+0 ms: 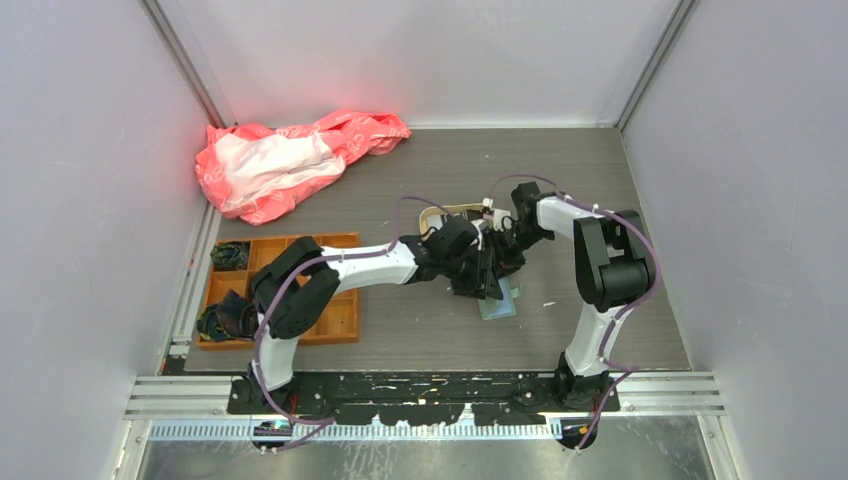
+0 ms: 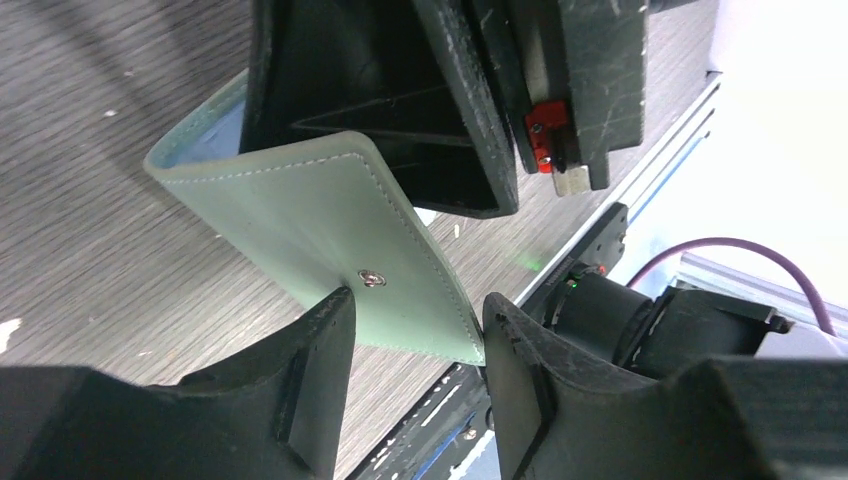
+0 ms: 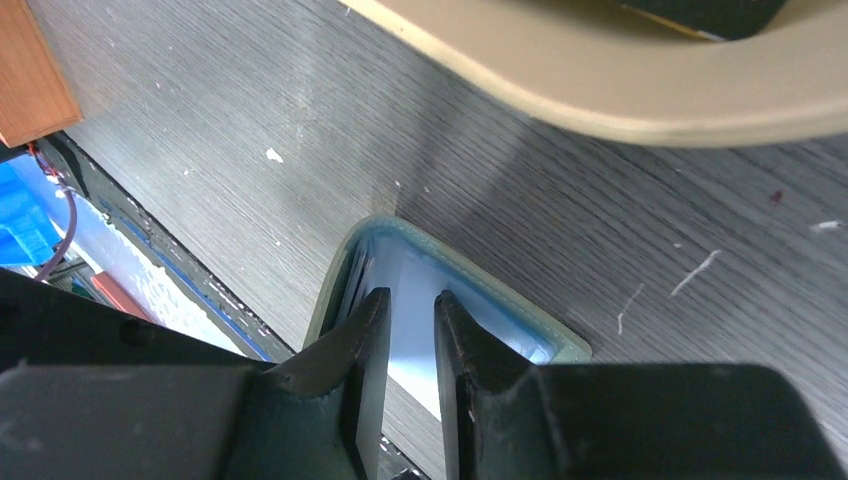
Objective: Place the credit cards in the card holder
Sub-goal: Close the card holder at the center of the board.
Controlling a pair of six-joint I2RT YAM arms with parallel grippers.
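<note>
The card holder (image 1: 500,303) is a sage-green wallet lying on the table between both arms. Its snap flap (image 2: 300,210) stands raised in the left wrist view. My left gripper (image 2: 415,305) is open with the flap's lower corner between its fingertips, touching them. My right gripper (image 3: 405,300) points down into the card holder's pale blue inside (image 3: 410,265), jaws a narrow gap apart with nothing visibly between them. Its black fingers (image 2: 440,120) show behind the flap. In the top view both grippers (image 1: 490,272) crowd over the card holder. The credit cards are hidden.
A beige round-cornered tray (image 3: 620,100) lies just beyond the wallet, mostly hidden under the arms (image 1: 455,209). An orange compartment tray (image 1: 340,322) with dark items sits at the left. A pink and white bag (image 1: 290,160) lies at the back left.
</note>
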